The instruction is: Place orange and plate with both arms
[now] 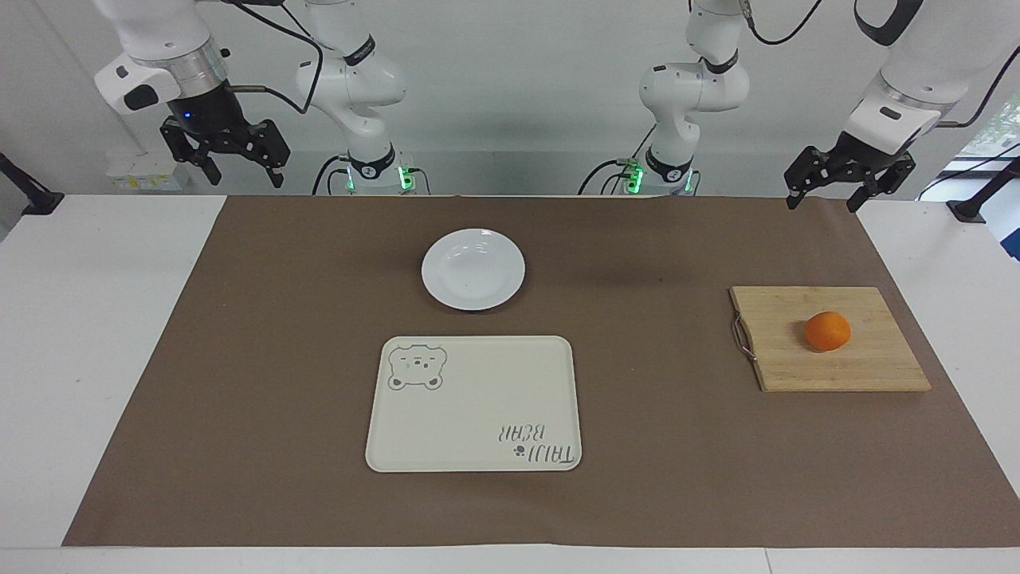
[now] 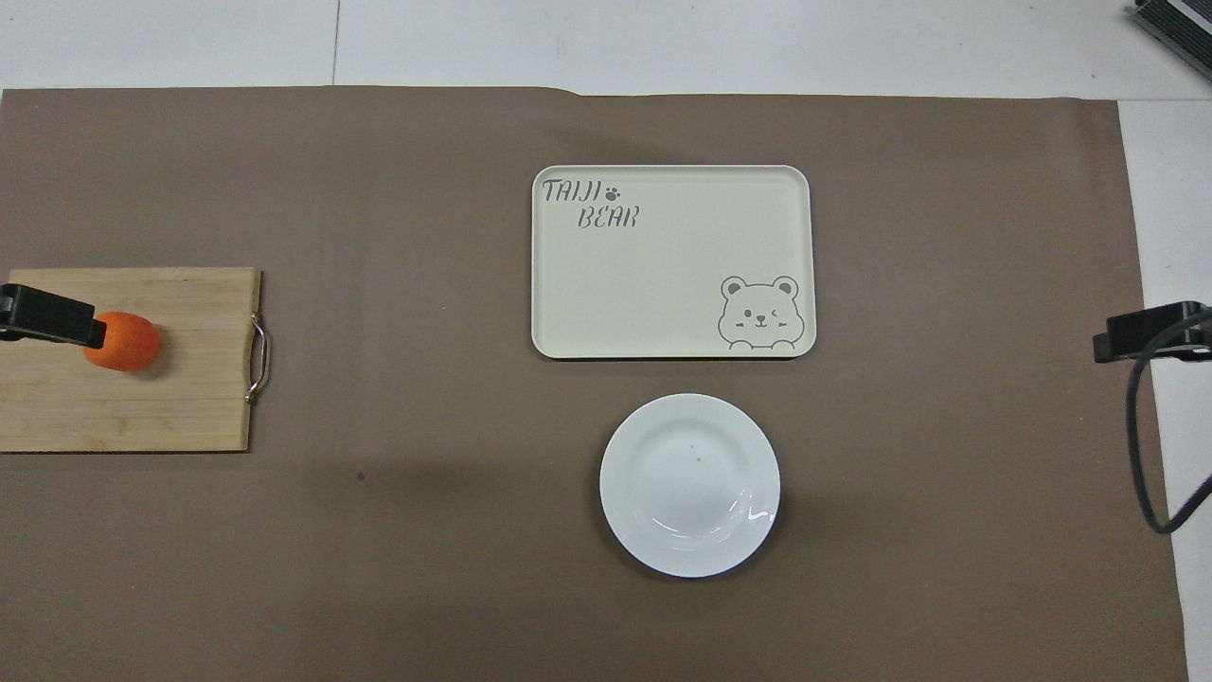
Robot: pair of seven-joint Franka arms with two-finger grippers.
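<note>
The orange [image 1: 827, 331] lies on a wooden cutting board [image 1: 797, 368] at the left arm's end of the table. The white plate [image 1: 473, 269] sits on the brown mat, nearer to the robots than the bear-print tray [image 1: 473, 403]. My left gripper [image 1: 822, 202] hangs open and empty, high in the air over the mat's edge, well clear of the orange. My right gripper [image 1: 243, 177] hangs open and empty, high at the right arm's end. In the overhead view the left gripper's tip [image 2: 52, 317] overlaps the edge of the orange [image 2: 125, 342]. The plate [image 2: 689, 485] shows whole.
The cream tray [image 2: 672, 261] lies in the middle of the mat, farther from the robots than the plate. The cutting board [image 2: 180, 398] has a metal handle [image 2: 258, 358] on its side toward the tray. A black cable hangs by the right gripper [image 2: 1146, 332].
</note>
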